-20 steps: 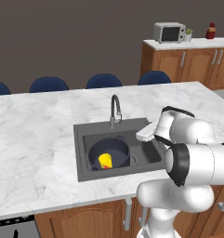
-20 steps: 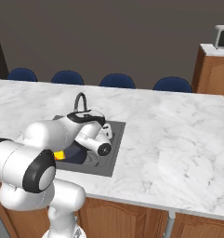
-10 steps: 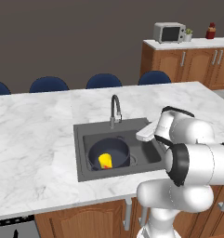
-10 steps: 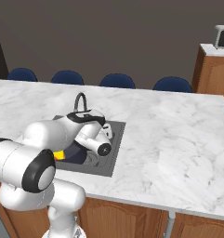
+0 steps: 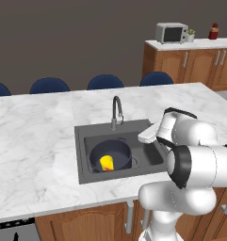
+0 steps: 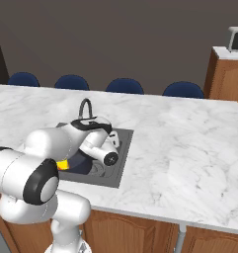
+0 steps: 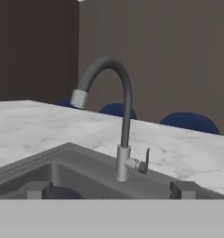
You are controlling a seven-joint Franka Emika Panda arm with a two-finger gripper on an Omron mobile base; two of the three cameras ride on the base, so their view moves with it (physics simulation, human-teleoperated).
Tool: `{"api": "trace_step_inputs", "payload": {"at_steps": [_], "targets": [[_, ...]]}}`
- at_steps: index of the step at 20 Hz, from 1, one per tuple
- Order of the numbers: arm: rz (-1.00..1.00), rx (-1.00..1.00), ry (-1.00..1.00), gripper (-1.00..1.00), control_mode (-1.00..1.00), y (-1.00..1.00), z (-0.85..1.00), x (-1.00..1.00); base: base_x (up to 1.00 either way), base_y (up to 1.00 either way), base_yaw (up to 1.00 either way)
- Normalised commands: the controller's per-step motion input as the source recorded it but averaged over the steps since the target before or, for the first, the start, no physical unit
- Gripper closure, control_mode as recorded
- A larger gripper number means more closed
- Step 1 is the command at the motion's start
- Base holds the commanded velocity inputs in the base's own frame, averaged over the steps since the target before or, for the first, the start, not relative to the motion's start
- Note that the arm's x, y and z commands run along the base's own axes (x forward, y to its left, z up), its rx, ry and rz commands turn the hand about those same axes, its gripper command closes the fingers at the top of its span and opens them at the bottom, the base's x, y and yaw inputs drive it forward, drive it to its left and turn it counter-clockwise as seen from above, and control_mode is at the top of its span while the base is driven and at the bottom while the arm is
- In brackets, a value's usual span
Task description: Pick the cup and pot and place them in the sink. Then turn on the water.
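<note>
The dark pot (image 5: 116, 149) sits in the left half of the sink (image 5: 85, 155), and the yellow cup (image 5: 106, 163) stands inside the pot. In the right base view my arm hides most of the pot (image 6: 80, 166) and leaves just a sliver of the cup (image 6: 63, 164). My gripper (image 5: 142, 137) hovers over the sink's right half and points at the gooseneck faucet (image 5: 116, 111). In the hand view the gripper (image 7: 111, 190) is open and empty, its fingertips (image 7: 36, 189) set wide apart. The faucet (image 7: 123, 139) stands just ahead with its small side lever (image 7: 144, 163). No water runs from the spout.
White marble counter (image 5: 35, 141) surrounds the sink on all sides. Several blue chairs (image 5: 105, 82) line the far edge of the island. A microwave (image 5: 171, 33) and a red jar (image 5: 214, 32) stand on wooden cabinets at the back right.
</note>
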Motion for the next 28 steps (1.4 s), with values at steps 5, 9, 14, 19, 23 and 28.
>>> {"api": "trace_step_inputs", "payload": {"at_steps": [5,9,14,19,23,28], "targets": [[0.00,0.00,-0.01,-1.00,-1.00,0.00,0.00,0.00,0.00,0.00,0.00],[0.00,0.00,-0.01,-1.00,-1.00,0.00,0.00,0.02,0.00,0.00,0.00],[0.00,0.00,-0.01,-1.00,-1.00,0.00,0.00,0.12,0.00,0.00,0.00],[0.00,0.00,-0.01,-1.00,-1.00,0.00,0.00,0.17,0.00,0.00,0.00],[0.00,0.00,-0.03,-1.00,-1.00,0.00,0.00,0.07,0.00,0.00,0.00],[0.00,0.01,-0.03,-1.00,-1.00,0.00,0.00,0.02,0.00,0.00,0.00]]}}
